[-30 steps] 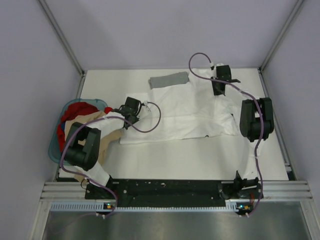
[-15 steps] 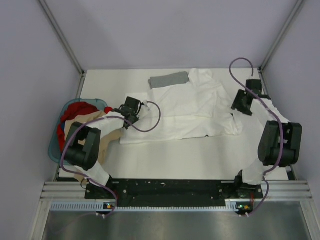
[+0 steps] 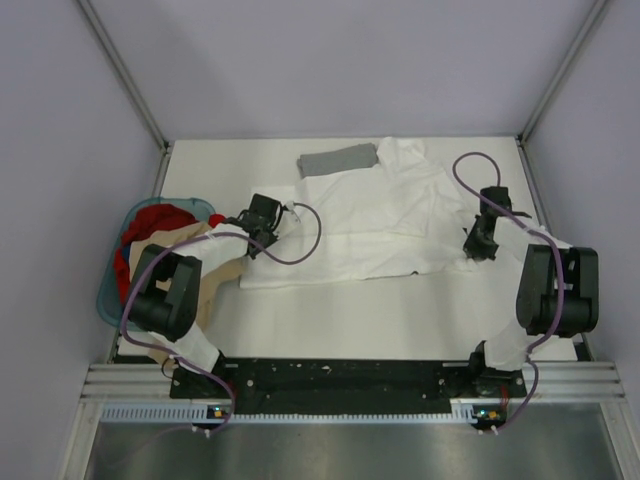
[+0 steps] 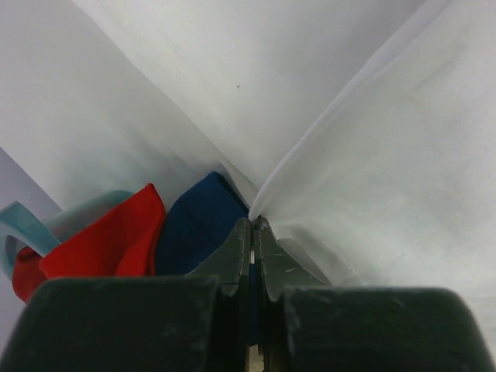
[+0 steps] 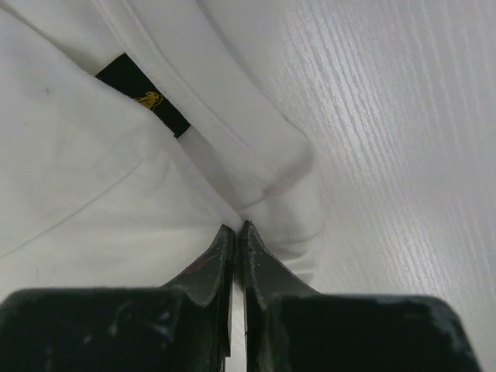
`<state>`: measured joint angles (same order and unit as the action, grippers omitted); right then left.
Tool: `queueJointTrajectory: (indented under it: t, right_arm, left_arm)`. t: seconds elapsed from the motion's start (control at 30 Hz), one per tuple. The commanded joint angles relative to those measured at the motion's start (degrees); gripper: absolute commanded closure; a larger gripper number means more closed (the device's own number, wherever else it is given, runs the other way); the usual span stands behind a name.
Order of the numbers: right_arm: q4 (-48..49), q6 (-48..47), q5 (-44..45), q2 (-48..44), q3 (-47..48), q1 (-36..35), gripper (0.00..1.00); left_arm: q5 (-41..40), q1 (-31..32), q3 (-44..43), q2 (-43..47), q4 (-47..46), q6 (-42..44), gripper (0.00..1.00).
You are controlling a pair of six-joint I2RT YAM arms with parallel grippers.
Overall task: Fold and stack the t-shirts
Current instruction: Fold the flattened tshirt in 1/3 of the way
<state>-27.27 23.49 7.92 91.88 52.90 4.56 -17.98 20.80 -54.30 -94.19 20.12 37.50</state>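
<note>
Pale lilac walls (image 3: 330, 60), aluminium corner posts (image 3: 121, 68) — white table (image 3: 400, 320), evenly lit

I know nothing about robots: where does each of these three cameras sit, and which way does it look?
Top external: above and behind the arms, looking down at the table; both arms and their bases show.
Left wrist: on the left arm, looking along the left gripper, shut on the white t-shirt, basket beyond.
Right wrist: on the right arm, looking along the right gripper, shut on that shirt's edge near a black label.
Shared: all three show the white t-shirt; only the top view shows the grey t-shirt.
</note>
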Motion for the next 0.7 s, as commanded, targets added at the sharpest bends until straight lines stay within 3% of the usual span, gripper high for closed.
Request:
queueJointTrajectory:
  t: [0.0,0.13,0.27,0.33,0.57,0.6,0.67]
  right_arm:
    - [1.69,0.34,6.75,-2.31,0.53,0.54,1.0]
    - [1.6,0.07,6.93,-0.92,0.45,2.38,0.98]
    - [1.6,1.56,7.28,0.85,-0.17,5.19,0.82]
    - [1.52,1.91,8.94,0.32,-0.17,6.07,0.67]
    - [0.81,2.35,9.4,-2.75,0.09,8.8,0.46]
    - [0.72,2.44,8.43,-3.36,0.09,8.8,0.43]
    - [-0.06,3.06,6.06,-4.86,-0.08,8.8,0.37]
  left_arm:
    - [-3.99,-0.76,0.16,-0.46,-2.62,1.35,1.0]
    - [-6.28,-1.37,-0.1,-1.61,-4.03,2.4,1.0]
    - [-5.58,-1.37,-0.28,-1.26,-3.6,2.41,1.0]
    - [-5.14,-1.37,-0.28,-0.91,-3.42,2.41,1.0]
    - [-3.29,-1.37,-0.89,0.06,-2.1,2.32,1.0]
    - [-2.94,-1.37,-1.15,0.32,-1.84,2.32,0.97]
    - [-2.07,-1.37,-1.77,1.11,-1.14,2.41,0.77]
